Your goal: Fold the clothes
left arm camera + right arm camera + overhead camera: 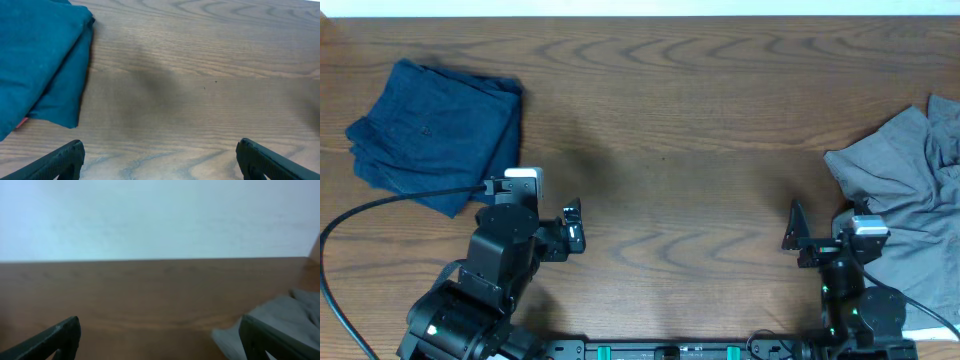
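Observation:
The dark navy shorts [435, 135] lie folded in a stack at the table's far left. In the left wrist view they fill the upper left [40, 55], with a small coral-red bit [21, 122] peeking out from under their edge. A light grey garment [905, 190] lies crumpled at the right edge, and its corner shows in the right wrist view [285, 317]. My left gripper [576, 225] [160, 150] is open and empty, to the right of the shorts over bare wood. My right gripper [817, 228] [159, 327] is open and empty, just left of the grey garment.
The brown wooden table [670, 120] spans the view, with its far edge against a pale wall [160, 215]. A black cable [380, 205] runs from the left arm past the shorts.

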You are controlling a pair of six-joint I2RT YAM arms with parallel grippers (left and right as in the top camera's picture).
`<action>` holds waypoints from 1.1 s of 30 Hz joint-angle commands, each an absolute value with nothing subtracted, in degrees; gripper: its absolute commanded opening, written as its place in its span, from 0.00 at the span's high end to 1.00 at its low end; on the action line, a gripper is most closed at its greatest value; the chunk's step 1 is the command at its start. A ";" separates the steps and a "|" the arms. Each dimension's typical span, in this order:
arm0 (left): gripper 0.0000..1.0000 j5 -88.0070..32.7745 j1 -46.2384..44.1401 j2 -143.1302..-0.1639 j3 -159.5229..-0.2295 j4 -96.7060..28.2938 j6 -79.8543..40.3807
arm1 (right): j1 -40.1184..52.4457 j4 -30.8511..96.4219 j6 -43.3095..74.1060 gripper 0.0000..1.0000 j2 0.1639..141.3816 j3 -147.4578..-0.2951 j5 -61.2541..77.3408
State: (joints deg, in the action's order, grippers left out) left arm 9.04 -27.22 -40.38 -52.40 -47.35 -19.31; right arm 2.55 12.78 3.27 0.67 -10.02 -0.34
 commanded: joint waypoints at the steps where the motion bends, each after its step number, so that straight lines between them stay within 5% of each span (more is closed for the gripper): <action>1: 0.02 9.69 -27.46 -40.38 -51.81 -47.29 -19.35 | 1.34 13.04 -1.04 0.01 0.32 -5.58 1.26; 33: 0.02 9.69 -27.46 -40.38 -51.81 -47.29 -19.35 | 1.50 13.28 0.19 0.01 1.54 -4.01 1.76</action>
